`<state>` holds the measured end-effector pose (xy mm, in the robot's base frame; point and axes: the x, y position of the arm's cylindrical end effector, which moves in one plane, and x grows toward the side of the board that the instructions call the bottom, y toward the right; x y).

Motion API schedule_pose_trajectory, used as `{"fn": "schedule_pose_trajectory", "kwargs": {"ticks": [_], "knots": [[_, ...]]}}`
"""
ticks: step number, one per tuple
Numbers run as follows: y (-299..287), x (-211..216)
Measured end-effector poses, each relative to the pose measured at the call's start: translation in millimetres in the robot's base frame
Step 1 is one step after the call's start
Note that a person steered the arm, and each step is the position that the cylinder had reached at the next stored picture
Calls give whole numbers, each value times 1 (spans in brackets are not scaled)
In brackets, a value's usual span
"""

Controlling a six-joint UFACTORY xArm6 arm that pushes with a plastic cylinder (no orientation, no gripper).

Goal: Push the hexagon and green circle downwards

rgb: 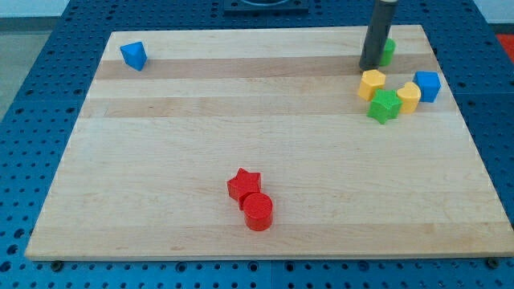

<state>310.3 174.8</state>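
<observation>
Eight blocks are sitting on the desk (241, 104): two red, two yellow, two green and two blue, though only part of the second green is showing. Counted out: one red star (243, 185) and one red cylinder (259, 212) are touching each other near the view's bottom centre; one blue triangular block (134, 55) is lying alone at the view's top left, close to the desk's edge. At the view's top right, a cluster is gathering: the yellow hexagon (372, 83), a green star (384, 106), a second yellow block (409, 97) of rounded shape, and a blue cube (427, 86), each just beside the next.

The arm is carrying no jaws, only a dark rod. My tip (370, 67) is resting just above the yellow hexagon, nearly touching it, and is hiding part of the green circle (389, 51), which is peeking out on the rod's right, near the desk's top edge.

Below the cluster, bare wood is stretching down to the desk's bottom edge; the right edge is lying close beside the blue cube.
</observation>
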Motion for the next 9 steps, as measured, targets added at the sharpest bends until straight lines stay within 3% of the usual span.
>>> {"fn": "schedule_pose_trajectory", "kwargs": {"ticks": [9], "knots": [[14, 50]]}}
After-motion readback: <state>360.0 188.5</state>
